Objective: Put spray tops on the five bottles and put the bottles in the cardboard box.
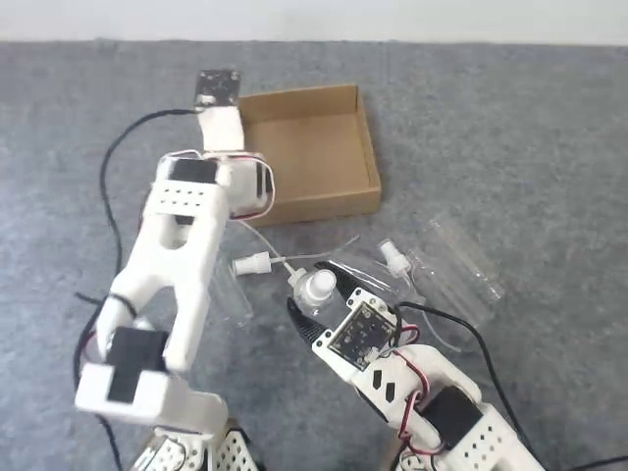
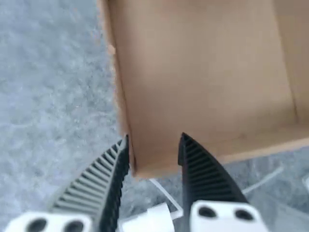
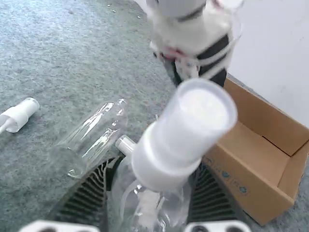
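Right wrist view, right gripper [image 3: 155, 169] fingers clamped around a clear plastic bottle [image 3: 149, 203] that wore a white spray top, held upright near the open brown cardboard box [image 3: 263, 159], left gripper [image 2: 154, 145] fingers parted above a box corner.

Small robotics test setup, lab or hobby room; cannot tell which. The work surface is grey carpet [image 1: 549, 118], meeting a plain white wall [image 1: 392, 20] along the top of the frame. Left arm [image 1: 182, 255] and right arm [image 1: 432, 402] have white plastic shells, a bare circuit board [image 1: 365, 329] and loose black cables [image 1: 106, 182]. Cardboard box [image 1: 314, 147] sits directly on the carpet, upper centre.
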You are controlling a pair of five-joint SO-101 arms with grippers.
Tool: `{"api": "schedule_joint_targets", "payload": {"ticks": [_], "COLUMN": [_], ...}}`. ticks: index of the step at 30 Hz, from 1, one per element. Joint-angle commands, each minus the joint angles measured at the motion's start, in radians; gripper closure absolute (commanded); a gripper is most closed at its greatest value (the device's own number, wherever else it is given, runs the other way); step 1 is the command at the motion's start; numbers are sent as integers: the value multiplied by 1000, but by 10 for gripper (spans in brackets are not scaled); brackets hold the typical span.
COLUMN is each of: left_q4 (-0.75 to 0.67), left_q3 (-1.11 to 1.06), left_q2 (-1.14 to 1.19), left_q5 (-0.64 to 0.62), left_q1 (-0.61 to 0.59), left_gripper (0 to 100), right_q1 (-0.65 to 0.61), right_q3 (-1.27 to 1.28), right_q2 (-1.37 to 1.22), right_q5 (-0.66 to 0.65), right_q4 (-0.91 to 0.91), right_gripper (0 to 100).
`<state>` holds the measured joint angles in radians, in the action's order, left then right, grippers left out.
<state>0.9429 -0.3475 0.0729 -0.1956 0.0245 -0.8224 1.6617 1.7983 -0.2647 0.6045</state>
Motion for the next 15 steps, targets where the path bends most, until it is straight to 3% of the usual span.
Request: {"api": "schedule_joint_targets", "payload": {"ticks": [1, 8, 15], "left_q4": [-14, 100, 118], "left_q3": [56, 58, 74], "left_q2": [29, 43, 41], "left_q5": [-3, 64, 112], "left_q1": [15, 0, -71], "left_gripper": [841, 841, 842], "right_q1": [12, 12, 12], "right_q3": [20, 20, 20], "right_q2": [16, 16, 16], "right_q5": [-11, -11, -11], "right_q4": [4, 4, 4], "right_gripper": [991, 991, 991]}}
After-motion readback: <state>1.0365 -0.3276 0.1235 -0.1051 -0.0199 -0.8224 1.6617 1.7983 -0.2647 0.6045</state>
